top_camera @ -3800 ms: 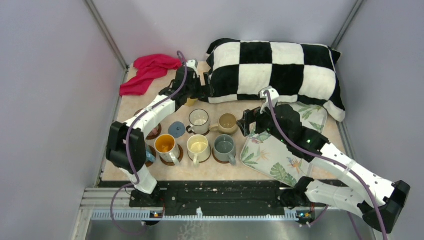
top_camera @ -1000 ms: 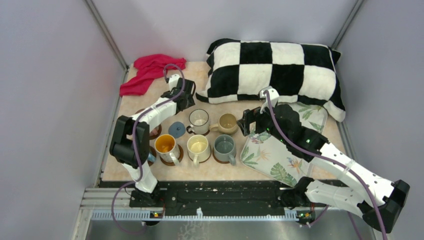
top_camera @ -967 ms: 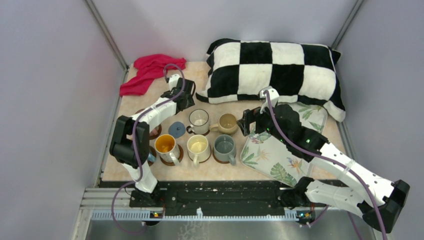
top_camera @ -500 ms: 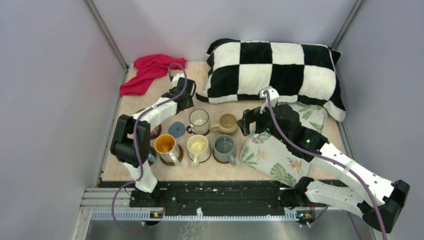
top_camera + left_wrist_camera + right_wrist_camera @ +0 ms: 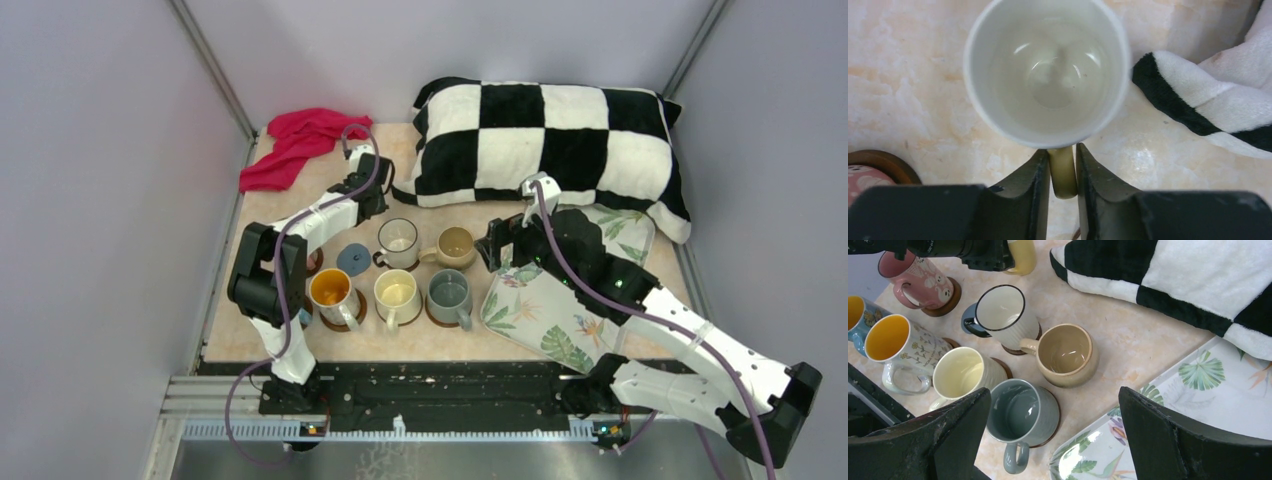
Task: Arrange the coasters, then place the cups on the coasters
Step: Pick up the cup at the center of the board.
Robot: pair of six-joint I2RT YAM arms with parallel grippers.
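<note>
Grip on the handle: my left gripper [image 5: 1063, 159] is pinched narrow onto the handle [image 5: 1062, 182] of the yellow cup [image 5: 1048, 70], one finger on each side, with the cup mouth up. The cup is in the upper left of the overhead frame, on the bare tabletop [image 5: 908, 90], just beside the corner of the checkered pillow [image 5: 1208, 100]. I can't tell whether its base is off the surface.

The target, as I read it, is the blue-grey coaster [image 5: 352, 259], left of centre in the overhead frame. It's the one bare disc I can see, sitting between the pink cup [image 5: 915, 280] and the white cup [image 5: 1003, 310].

To do this well, I'd lift straight up first so the rim clears the pillow. A handle-only hold lets the cup's weight hang off to one side, so I'd keep the wrist level and travel slowly. I'd come down toward the middle of the frame, centre over the disc before lowering, and watch the white cup's handle, which looks to point toward that coaster. I wouldn't release until the base is flat.

My right gripper [image 5: 1053, 400] is spread wide and holding nothing, hovering over the cups by the upper left edge of the leaf-print tray [image 5: 560, 320]. I'd leave it parked there, out of the lane.
</note>
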